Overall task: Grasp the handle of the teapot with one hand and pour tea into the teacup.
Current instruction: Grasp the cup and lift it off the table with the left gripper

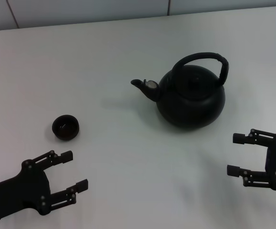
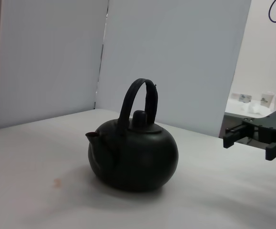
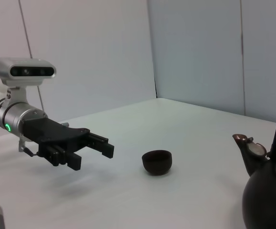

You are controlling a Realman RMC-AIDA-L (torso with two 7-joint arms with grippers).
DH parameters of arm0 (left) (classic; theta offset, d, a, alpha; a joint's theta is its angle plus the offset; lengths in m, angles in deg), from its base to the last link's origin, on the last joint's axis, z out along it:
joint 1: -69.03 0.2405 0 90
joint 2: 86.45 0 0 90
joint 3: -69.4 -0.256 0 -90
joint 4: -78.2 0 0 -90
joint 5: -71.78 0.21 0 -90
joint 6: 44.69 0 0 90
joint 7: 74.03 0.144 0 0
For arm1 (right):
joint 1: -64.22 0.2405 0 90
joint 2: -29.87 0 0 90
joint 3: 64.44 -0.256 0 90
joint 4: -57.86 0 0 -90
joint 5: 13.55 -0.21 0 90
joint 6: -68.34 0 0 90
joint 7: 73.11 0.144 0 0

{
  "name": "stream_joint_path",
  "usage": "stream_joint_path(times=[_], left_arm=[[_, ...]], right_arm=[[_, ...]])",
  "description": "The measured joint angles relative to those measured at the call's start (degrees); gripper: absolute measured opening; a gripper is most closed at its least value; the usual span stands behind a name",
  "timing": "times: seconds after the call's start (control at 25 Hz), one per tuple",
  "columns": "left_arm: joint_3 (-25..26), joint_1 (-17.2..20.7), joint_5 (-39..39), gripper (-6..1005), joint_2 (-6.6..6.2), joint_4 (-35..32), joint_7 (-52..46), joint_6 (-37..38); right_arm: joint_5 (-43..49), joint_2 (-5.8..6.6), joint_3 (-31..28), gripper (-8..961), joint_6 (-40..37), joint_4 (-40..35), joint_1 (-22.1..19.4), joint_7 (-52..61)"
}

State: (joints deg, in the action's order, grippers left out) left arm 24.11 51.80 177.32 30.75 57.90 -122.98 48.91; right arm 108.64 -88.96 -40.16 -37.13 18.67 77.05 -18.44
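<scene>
The matte-black teapot (image 1: 191, 98) stands on the white table right of centre, spout pointing left, its arched handle (image 1: 205, 59) upright. It also shows in the left wrist view (image 2: 134, 155) and partly in the right wrist view (image 3: 270, 195). The small dark teacup (image 1: 65, 127) sits at the left, also in the right wrist view (image 3: 157, 161). My left gripper (image 1: 74, 170) is open and empty, near the front left, just in front of the cup. My right gripper (image 1: 236, 153) is open and empty, front right of the teapot, apart from it.
The white table (image 1: 128, 57) runs back to a pale wall with panel seams. In the left wrist view, a bench with small white items (image 2: 259, 101) stands beyond the table's far side.
</scene>
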Motion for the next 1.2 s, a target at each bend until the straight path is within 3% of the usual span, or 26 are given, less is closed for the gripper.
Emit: stream_joint_path(times=[0.16,0.36,0.48,0.96,1.2], left_arm=[[1.2,0.1,-0.5,783,0.14,0.0,0.3,-0.1],[15.4,0.2,-2.0,783,0.83,0.9,3.7,-1.9],[19.6,0.0,-2.1,783,0.90,1.7,5.5,-1.8],[18.8,-0.5,-1.7,782,0.93,1.5,6.4,-2.0],[13.7,-0.5,-0.3,778,1.01,1.7,10.8,-12.2]], right_arm=[[-0.1,0.00,0.1,775,0.0,0.0,0.0,0.0],[-0.1,-0.04,0.0,774,-0.2,0.0,0.2,0.0],[-0.2,-0.06,-0.2,774,-0.3,0.0,0.4,0.0],[-0.2,-0.09,-0.2,774,-0.1,-0.1,0.9,0.0],[-0.2,-0.09,-0.3,775,0.0,-0.1,1.3,0.0]])
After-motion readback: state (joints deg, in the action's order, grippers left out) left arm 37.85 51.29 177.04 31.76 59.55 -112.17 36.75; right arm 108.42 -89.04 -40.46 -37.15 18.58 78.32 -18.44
